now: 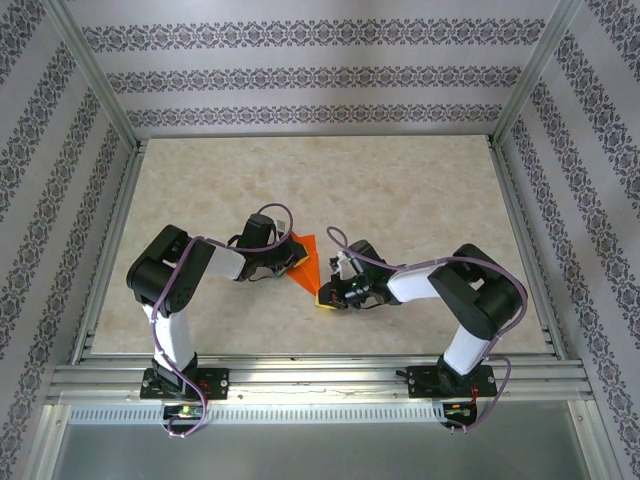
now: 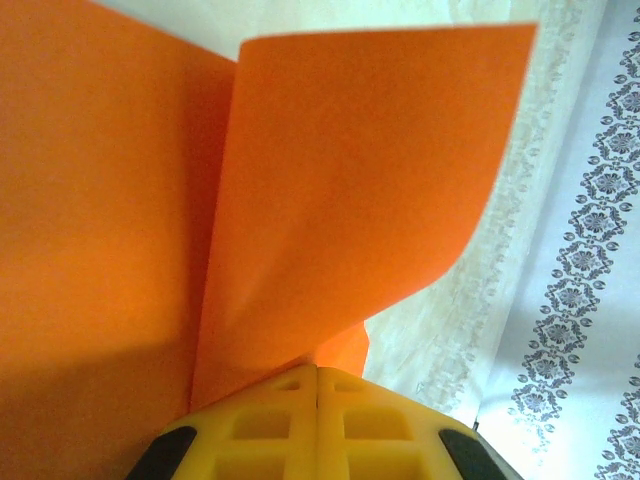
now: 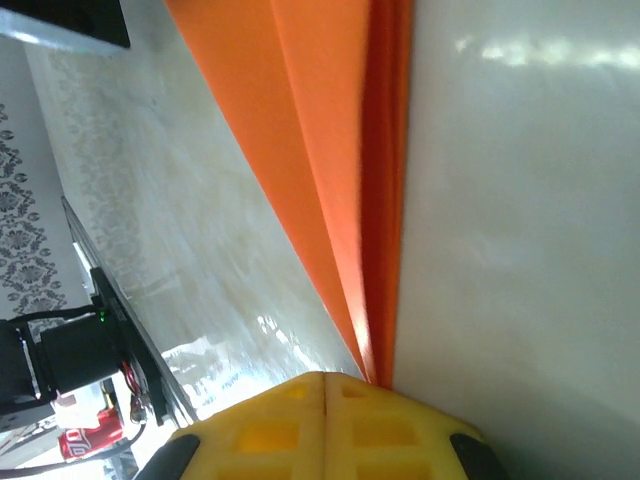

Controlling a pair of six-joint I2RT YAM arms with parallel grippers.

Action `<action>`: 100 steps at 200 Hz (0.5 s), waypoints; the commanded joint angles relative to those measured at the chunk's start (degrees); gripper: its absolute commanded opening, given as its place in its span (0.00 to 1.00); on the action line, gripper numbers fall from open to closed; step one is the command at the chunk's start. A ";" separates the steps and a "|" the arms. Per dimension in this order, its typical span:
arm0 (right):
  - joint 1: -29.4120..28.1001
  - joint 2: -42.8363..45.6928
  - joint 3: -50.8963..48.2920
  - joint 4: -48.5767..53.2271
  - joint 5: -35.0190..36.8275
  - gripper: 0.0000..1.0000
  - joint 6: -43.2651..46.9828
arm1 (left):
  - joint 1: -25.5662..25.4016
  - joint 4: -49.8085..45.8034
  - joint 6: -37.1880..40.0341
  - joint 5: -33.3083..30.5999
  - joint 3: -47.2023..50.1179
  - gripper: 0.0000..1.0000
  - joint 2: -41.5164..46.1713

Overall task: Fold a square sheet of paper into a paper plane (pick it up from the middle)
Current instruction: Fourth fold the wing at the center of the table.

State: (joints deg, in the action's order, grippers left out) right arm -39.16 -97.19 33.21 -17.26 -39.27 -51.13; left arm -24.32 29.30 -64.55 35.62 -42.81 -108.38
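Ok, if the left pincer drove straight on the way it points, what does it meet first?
The folded orange paper the left pincer is shut on. Past that, the right arm's wrist looks next in the top view, depth unclear.

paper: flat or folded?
Folded. From above the orange paper is a narrow triangle; the right wrist view shows its stacked layers meeting at a crease.

Overhead cam, wrist cams close, sharing paper (image 1: 306, 262)

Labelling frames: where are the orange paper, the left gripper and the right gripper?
orange paper (image 1: 308, 260), top view, its visible middle.
left gripper (image 2: 317, 374), left wrist view, between the fingertips.
right gripper (image 3: 325, 380), right wrist view, between the fingertips.
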 commanded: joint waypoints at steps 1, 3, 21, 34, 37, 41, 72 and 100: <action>0.44 5.30 -0.40 2.79 0.05 0.04 -0.86 | -0.33 -5.28 -0.07 -3.71 2.05 0.00 -3.33; 0.52 5.75 -0.29 2.87 0.11 0.04 -0.91 | -0.26 -5.32 -0.01 -3.69 2.03 0.00 -3.29; 2.09 8.97 1.04 3.02 0.63 0.02 -0.54 | -0.31 -5.66 0.43 -3.79 2.04 0.00 -2.92; 2.78 9.24 2.80 3.79 1.23 0.02 0.01 | -0.28 -5.76 0.48 -3.97 2.20 0.00 -2.80; 2.97 9.00 3.46 4.04 1.24 0.02 0.18 | -0.27 -5.68 0.50 -3.91 2.20 0.00 -2.85; 3.04 8.61 4.19 4.39 0.96 0.02 0.42 | -0.29 -5.69 0.53 -3.97 2.21 0.00 -2.87; 2.34 4.36 6.67 2.53 0.14 0.02 -1.04 | -0.29 -5.67 0.65 -3.86 2.28 0.00 -2.76; 1.97 -0.10 10.23 4.95 1.15 0.02 -0.53 | -0.33 -5.14 0.49 -3.45 2.29 0.00 -3.22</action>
State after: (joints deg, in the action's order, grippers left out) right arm -36.53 -93.91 40.80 -14.39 -39.13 -51.29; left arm -24.32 29.45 -64.55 35.59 -42.72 -108.38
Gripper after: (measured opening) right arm 0.049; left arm 0.062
